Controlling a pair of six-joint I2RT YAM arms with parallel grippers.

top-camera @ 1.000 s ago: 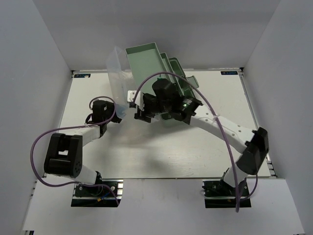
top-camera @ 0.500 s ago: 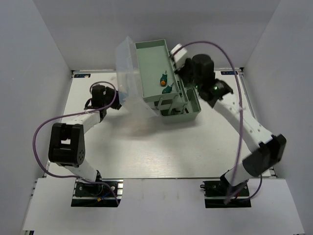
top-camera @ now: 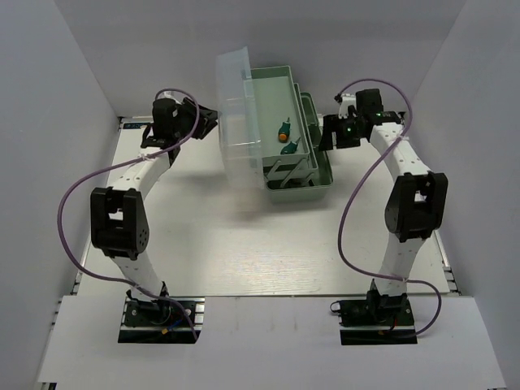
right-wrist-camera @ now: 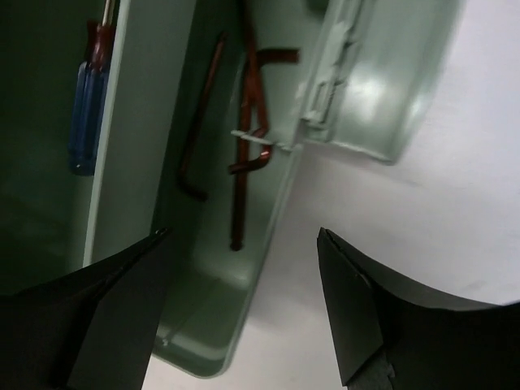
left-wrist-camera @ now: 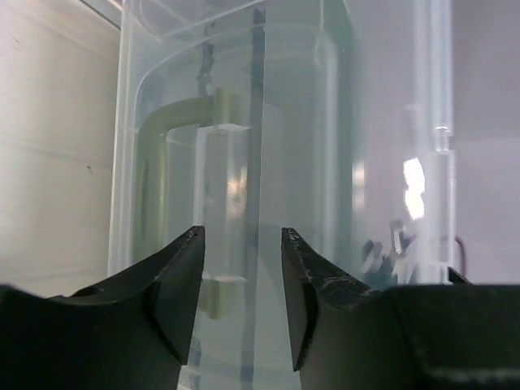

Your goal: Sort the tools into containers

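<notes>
Top external view shows a pale mint-green cantilever toolbox (top-camera: 296,192) standing opened at the middle of the far edge of the white surface (top-camera: 244,252). Two small blue stickers (top-camera: 135,126) at the far corners are too small to read. The toolbox's translucent lid (top-camera: 236,114) stands up on the left, and two stubby green-handled screwdrivers (top-camera: 284,128) lie in the upper tray (top-camera: 268,101).

The left end effector (top-camera: 213,119) is at the lid with fingers half apart; the left wrist view does not tell if they pinch it. The right end effector (top-camera: 323,142), spread wide and holding nothing, hangs at the toolbox's right rim.

Only the right wrist view shows a slim blue-handled screwdriver (right-wrist-camera: 84,122) in a tray and dark L-shaped hex keys (right-wrist-camera: 248,146) in the base.

White table (top-camera: 244,252); grey walls (top-camera: 57,106) on three sides.
</notes>
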